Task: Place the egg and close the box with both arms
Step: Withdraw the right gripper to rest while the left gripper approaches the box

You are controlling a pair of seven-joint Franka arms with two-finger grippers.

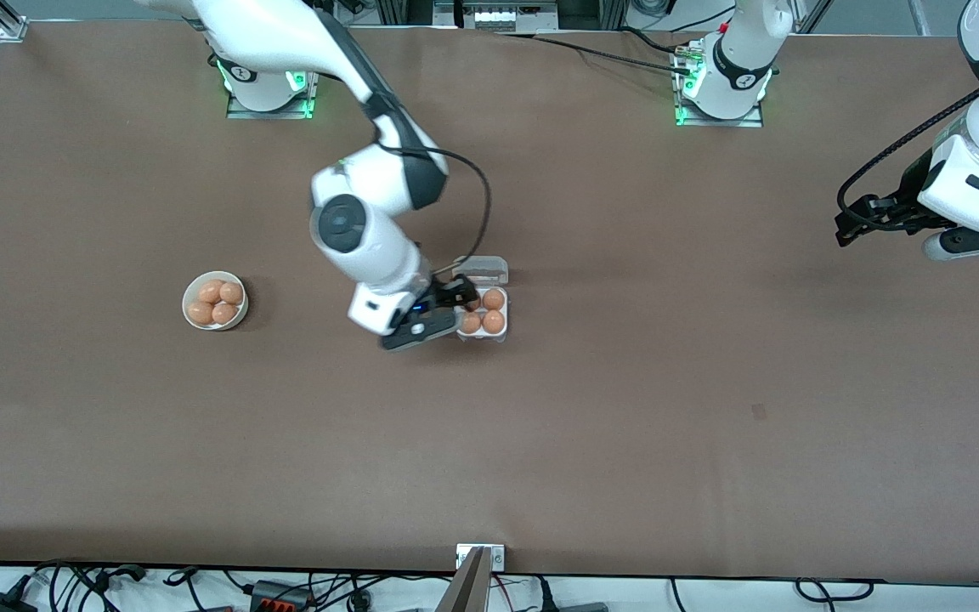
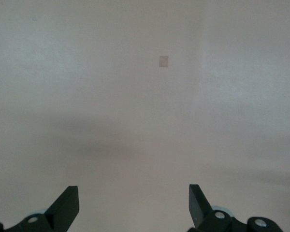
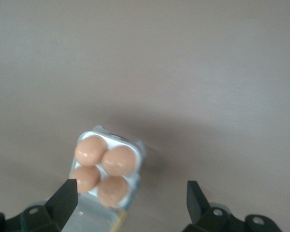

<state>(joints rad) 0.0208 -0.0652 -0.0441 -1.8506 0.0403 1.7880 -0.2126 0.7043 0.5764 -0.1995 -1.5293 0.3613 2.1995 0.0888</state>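
Note:
The clear box [image 1: 506, 311] lies mid-table with its lid [image 1: 481, 269] swung open, away from the front camera. Orange-brown eggs fill all its cells [image 3: 119, 160]; the egg looks just like the rest. In the front view three eggs show [image 1: 494, 298] and my right gripper [image 1: 462, 295] covers the cell toward the right arm's end. That gripper [image 3: 130, 186] is moving, open, well above the table and off to the right arm's side of the box [image 3: 139, 146], holding nothing. My left gripper [image 1: 845, 231] waits open in the air at the left arm's end of the table, and it [image 2: 134, 191] faces only bare table.
A round white bowl [image 1: 187, 299] with several more eggs stands toward the right arm's end of the table, level with the box. The brown table [image 1: 625, 425] runs wide on all sides. A small dark mark [image 1: 759, 412] lies nearer the front camera.

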